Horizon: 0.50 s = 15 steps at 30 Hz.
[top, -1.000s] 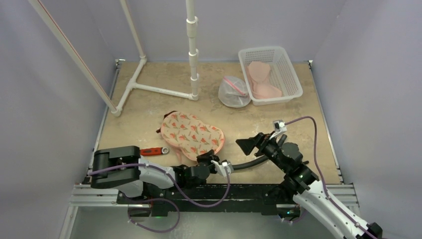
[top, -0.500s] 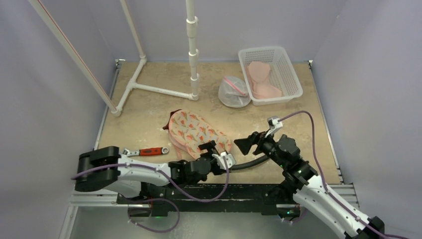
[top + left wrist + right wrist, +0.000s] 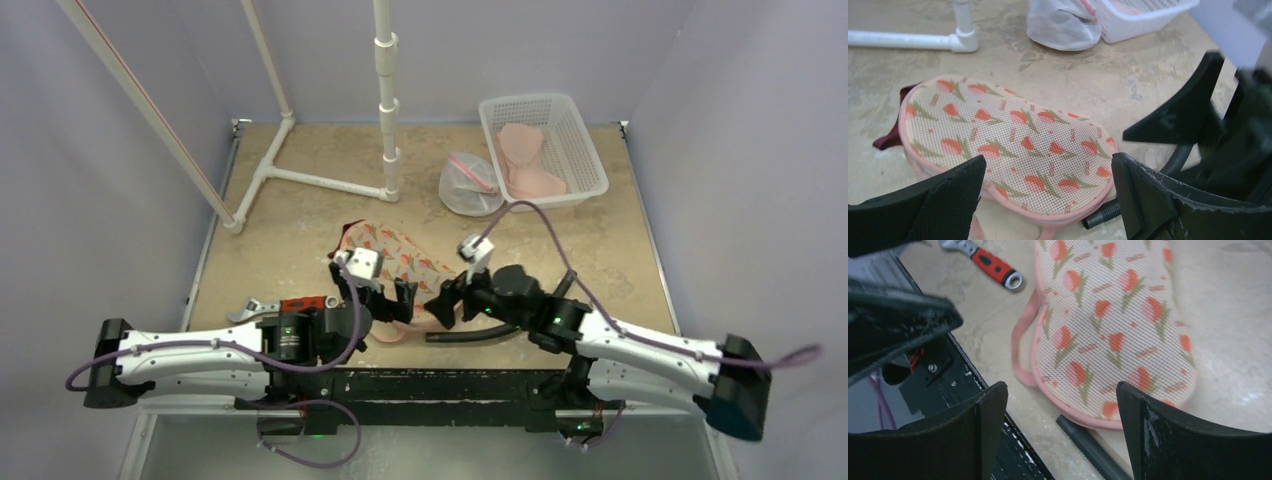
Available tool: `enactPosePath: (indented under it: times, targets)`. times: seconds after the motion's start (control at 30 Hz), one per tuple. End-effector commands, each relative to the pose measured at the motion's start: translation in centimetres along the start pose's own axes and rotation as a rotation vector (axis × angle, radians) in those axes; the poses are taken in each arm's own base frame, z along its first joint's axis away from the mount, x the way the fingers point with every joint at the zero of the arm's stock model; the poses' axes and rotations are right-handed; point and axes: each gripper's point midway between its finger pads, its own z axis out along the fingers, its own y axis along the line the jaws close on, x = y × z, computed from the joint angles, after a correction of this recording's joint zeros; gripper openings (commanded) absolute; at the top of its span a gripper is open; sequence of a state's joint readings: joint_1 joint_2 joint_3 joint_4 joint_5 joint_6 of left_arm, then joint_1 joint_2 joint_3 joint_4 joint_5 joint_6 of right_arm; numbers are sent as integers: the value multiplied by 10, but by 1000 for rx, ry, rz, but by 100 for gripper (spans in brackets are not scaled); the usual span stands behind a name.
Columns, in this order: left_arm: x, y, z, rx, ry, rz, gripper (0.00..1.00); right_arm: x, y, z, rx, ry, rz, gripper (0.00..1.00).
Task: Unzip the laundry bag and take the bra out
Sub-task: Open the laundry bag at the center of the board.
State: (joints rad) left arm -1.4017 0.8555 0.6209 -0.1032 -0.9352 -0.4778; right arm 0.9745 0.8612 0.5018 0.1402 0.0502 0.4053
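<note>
Tan table (image 3: 610, 260) holds laundry bag (image 3: 398, 256) between left pincer (image 3: 1048, 162) and right pincer (image 3: 1062, 387).

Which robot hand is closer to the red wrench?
Left. The left gripper is at the near edge of the flowery laundry bag, just right of the red wrench. The right gripper is farther right, close to the left one.

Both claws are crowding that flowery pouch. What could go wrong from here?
1. The open left gripper and open right gripper both hang over the near end of the laundry bag, close together. They could bump each other.
2. A black rod lies right at the bag's near edge and might get pinched along with the fabric.
3. No zipper pull shows in any view, so a grip may catch only mesh and drag the bag.
</note>
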Motion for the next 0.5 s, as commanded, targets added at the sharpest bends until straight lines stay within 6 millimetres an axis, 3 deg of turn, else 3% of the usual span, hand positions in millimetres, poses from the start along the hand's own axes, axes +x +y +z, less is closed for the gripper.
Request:
enactPosePath:
  times: [0.0,0.2,0.47]
  targets:
    - [-15,40,-21,-182,3,-310,95,-17,8,27,163,-29,-173,83]
    - [-25,99,-52,-358,-55,-547,97,-5,32,54,156,-17,-312,79]
    - [-20,132,-68,-438,-107,-715,97,29,53,78,192,58,-508,69]
